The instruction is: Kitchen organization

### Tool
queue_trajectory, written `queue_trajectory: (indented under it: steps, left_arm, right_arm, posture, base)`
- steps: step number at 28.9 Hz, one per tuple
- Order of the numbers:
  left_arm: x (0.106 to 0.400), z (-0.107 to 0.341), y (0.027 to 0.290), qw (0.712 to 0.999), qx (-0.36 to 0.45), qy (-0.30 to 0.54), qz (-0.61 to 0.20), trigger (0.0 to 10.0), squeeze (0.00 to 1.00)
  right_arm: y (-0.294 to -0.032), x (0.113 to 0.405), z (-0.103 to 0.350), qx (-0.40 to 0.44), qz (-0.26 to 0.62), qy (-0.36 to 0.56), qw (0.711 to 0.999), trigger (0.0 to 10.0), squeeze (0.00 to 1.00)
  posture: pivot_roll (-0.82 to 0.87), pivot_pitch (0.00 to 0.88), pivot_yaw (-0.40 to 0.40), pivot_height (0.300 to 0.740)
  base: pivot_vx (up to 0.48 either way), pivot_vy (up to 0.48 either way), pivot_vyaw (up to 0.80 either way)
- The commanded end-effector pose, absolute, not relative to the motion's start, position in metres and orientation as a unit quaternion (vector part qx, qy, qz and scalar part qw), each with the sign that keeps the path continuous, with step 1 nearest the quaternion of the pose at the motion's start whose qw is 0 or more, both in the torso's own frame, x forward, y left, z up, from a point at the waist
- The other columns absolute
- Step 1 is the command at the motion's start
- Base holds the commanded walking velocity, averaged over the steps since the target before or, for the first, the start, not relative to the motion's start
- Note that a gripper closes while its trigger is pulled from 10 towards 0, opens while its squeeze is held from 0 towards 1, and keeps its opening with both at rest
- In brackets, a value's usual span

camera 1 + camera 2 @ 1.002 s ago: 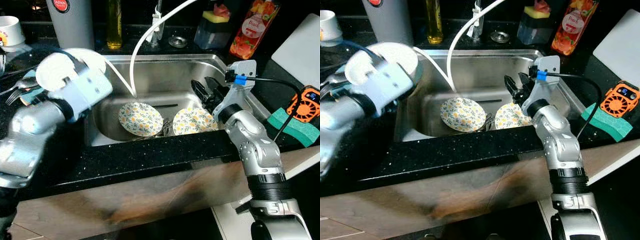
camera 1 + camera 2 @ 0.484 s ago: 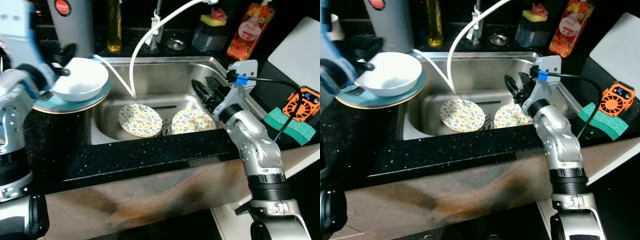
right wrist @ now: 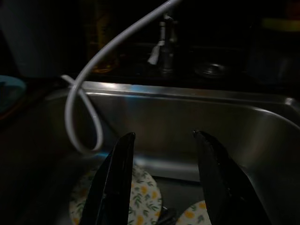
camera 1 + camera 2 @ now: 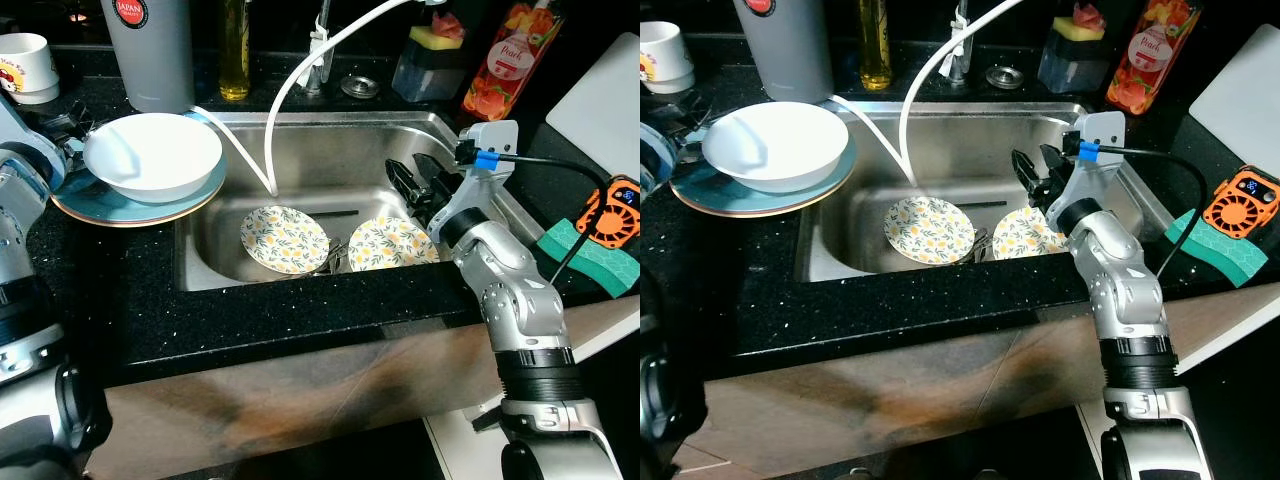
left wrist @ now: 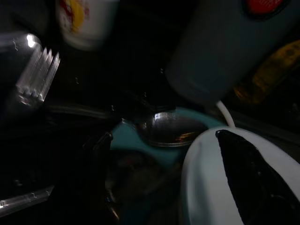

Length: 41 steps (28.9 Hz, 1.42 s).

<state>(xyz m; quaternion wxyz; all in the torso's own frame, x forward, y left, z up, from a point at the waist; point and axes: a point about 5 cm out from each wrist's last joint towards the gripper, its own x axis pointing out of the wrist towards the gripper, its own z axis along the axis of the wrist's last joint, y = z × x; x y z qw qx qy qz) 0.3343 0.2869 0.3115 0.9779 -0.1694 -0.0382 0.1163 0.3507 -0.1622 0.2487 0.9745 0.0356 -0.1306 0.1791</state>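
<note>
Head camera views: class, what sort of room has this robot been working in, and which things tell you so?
Most likely a home kitchen: a steel sink set in a black counter holds two floral plates, a white bowl sits on a blue plate beside it, and a green sponge lies nearby.

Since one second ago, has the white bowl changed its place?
Yes. The white bowl was carried beside the sink; now it sits on the blue plate on the counter left of it.

Two plates [image 4: 284, 239] [image 4: 392, 243] side by side in sink [image 4: 330, 150]; bowl [image 4: 153, 156] on plate [image 4: 100, 208] on surface left of sink; sponge [image 4: 587, 255] on surface right; hose [image 4: 290, 92] hangs into sink; bottles behind
</note>
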Motion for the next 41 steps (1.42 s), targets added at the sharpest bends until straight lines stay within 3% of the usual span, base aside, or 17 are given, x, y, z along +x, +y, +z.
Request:
queue_trajectory:
  steps: [1,8,9,10,11,17,22,27,28,29,33,35,41]
  left_arm:
    - [0.341,0.308,0.277,0.971,-0.227,-0.013,0.076,10.0,0.00]
    - [0.350,0.296,0.261,0.962,-0.268,0.058,0.014,10.0,0.00]
    - [0.351,0.290,0.261,0.962,-0.261,0.079,0.018,8.9,0.00]
    - [0.351,0.290,0.261,0.962,-0.261,0.079,0.018,8.9,0.00]
    - [0.351,0.284,0.262,0.961,-0.255,0.099,0.030,0.0,0.00]
    - [0.349,0.281,0.273,0.959,-0.253,0.102,0.081,0.0,0.00]
    - [0.347,0.297,0.272,0.959,-0.267,0.058,0.069,0.0,0.00]
    - [0.339,0.330,0.260,0.972,-0.232,-0.047,0.008,0.0,0.00]
    - [0.336,0.335,0.252,0.978,-0.194,-0.069,-0.012,6.9,0.00]
    - [0.334,0.338,0.246,0.982,-0.170,-0.080,-0.028,10.0,0.00]
    - [0.331,0.341,0.231,0.984,-0.136,-0.105,-0.051,10.0,0.00]
    - [0.326,0.346,0.209,0.984,-0.013,-0.160,-0.071,10.0,0.00]
    - [0.321,0.341,0.178,0.966,0.090,-0.212,-0.113,10.0,0.00]
  right_arm:
    - [-0.164,0.349,0.248,0.033,0.178,-0.128,0.975,10.0,0.00]
    - [-0.163,0.349,0.248,0.032,0.180,-0.129,0.975,10.0,0.00]
    - [-0.163,0.349,0.248,0.032,0.180,-0.130,0.975,10.0,0.00]
    - [-0.163,0.349,0.248,0.032,0.180,-0.130,0.975,10.0,0.00]
    - [-0.163,0.349,0.248,0.032,0.179,-0.130,0.975,10.0,0.00]
    - [-0.165,0.348,0.248,0.032,0.176,-0.131,0.975,10.0,0.00]
    - [-0.165,0.348,0.249,0.033,0.177,-0.133,0.975,10.0,0.00]
    - [-0.161,0.348,0.261,0.077,0.188,-0.167,0.965,10.0,0.00]
    - [-0.160,0.346,0.267,0.112,0.194,-0.182,0.957,10.0,0.00]
    - [-0.160,0.346,0.272,0.139,0.199,-0.192,0.951,10.0,0.00]
    - [-0.158,0.345,0.283,0.201,0.212,-0.213,0.932,10.0,0.00]
    - [-0.153,0.343,0.293,0.266,0.240,-0.222,0.907,10.0,0.00]
    - [-0.138,0.337,0.297,0.307,0.302,-0.211,0.878,10.0,0.00]
  posture:
    - [0.16,0.087,-0.071,0.740]
    - [0.15,0.080,-0.065,0.740]
    - [0.15,0.076,-0.062,0.740]
    - [0.15,0.076,-0.062,0.740]
    - [0.15,0.074,-0.058,0.740]
    - [0.15,0.071,-0.057,0.740]
    - [0.15,0.073,-0.062,0.740]
    - [0.15,0.076,-0.064,0.740]
    - [0.15,0.077,-0.065,0.740]
    - [0.15,0.077,-0.065,0.740]
    - [0.15,0.078,-0.064,0.740]
    - [0.15,0.079,-0.066,0.740]
    - [0.15,0.079,-0.066,0.740]
  base:
    - [0.000,0.000,0.00]
    - [0.000,0.000,0.00]
    - [0.000,0.000,0.00]
    - [0.000,0.000,0.00]
    - [0.000,0.000,0.00]
    - [0.000,0.000,0.00]
    - [0.000,0.000,0.00]
    - [0.000,0.000,0.00]
    - [0.000,0.000,0.00]
    - [0.000,0.000,0.00]
    - [0.000,0.000,0.00]
    - [0.000,0.000,0.00]
    - [0.000,0.000,0.00]
